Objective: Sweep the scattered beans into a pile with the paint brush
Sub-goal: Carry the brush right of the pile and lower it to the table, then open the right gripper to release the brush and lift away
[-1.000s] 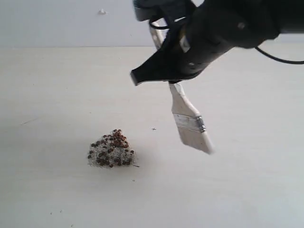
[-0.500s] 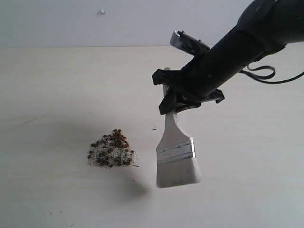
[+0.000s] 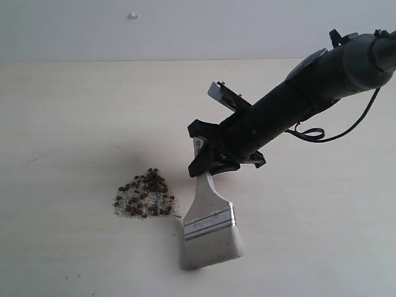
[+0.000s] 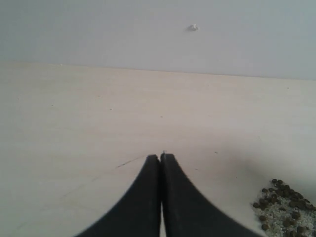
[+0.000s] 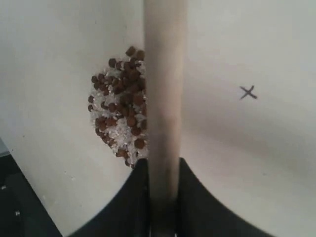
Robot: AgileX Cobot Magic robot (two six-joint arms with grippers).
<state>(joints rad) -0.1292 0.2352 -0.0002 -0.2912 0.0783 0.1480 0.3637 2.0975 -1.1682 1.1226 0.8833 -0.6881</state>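
Exterior view: the pile (image 3: pixel 145 197) of beans (image 3: pixel 151 180) and whitish grains is seen on the pale table (image 3: pixel 74 124)
Paint brush (image 3: pixel 209 230): held handle-up with bristles low, at about 4 o'clock from the pile, just beside it and apart
Right gripper (image 3: pixel 208 166): clamped on the wooden handle, its arm reaching in from 2 o'clock
Left gripper (image 4: pixel 161 159): jaws pressed together, nothing held
Right wrist view: the pile is partly hidden behind the handle; a small cross mark (image 5: pixel 248 92) is seen on the handle's other side
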